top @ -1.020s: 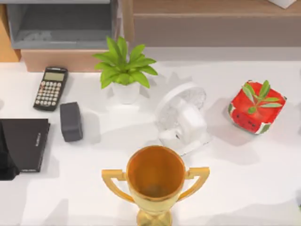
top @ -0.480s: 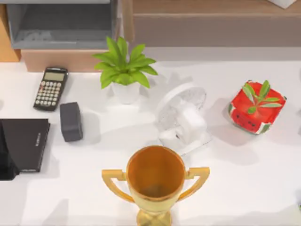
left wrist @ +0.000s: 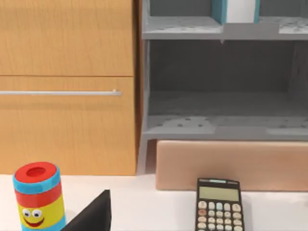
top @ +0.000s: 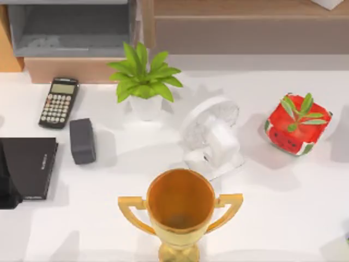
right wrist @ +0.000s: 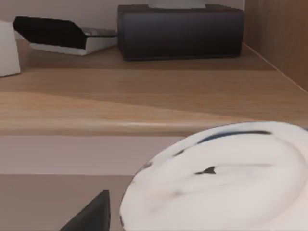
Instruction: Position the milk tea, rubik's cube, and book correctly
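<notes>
The book stands on the grey shelf; claw states cannot be told.

White table; gold trophy; white fan; green plant in white pot; red watermelon-patterned pot with green leaves; black calculator with pale keys; dark grey block; black notebook; teal-and-white book on grey shelf; red, yellow and blue smiley-faced can
</notes>
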{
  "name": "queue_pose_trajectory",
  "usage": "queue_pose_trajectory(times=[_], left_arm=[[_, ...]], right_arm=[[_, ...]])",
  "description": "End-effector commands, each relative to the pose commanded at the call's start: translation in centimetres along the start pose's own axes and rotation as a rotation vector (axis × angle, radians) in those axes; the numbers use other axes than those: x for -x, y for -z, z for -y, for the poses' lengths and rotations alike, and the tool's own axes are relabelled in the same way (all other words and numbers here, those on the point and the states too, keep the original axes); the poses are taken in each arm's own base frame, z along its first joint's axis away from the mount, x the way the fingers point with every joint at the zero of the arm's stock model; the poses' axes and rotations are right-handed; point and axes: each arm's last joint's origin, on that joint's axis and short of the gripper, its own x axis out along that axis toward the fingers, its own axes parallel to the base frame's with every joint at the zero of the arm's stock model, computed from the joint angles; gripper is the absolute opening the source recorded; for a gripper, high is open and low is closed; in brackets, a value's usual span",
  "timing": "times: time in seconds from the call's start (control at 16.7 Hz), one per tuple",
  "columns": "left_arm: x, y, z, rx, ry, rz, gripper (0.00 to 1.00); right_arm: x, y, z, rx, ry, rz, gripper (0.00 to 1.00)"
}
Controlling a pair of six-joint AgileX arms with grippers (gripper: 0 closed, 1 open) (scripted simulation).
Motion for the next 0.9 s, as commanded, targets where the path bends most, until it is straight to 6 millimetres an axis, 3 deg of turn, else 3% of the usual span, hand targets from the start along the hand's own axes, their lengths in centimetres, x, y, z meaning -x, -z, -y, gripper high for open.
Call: queue_pose_trajectory(times=[0.36,0.66,0.9], left_arm=[[0.0,0.0,0.0,0.000,0.000,0.000,1.00],[0.0,0.0,0.0,0.000,0.000,0.000,1.00],[0.0,0.0,0.0,0.000,0.000,0.000,1.00]], right_arm=[[-0.1,-0.2,-0.1,0.000,0.000,0.001,1.00],[-0.1,-2.7,0.3,-0.029,0.073,-0.059,1.00],[0.0,-4.7,-0.8,-0.080,0.132,-0.231,1.00]])
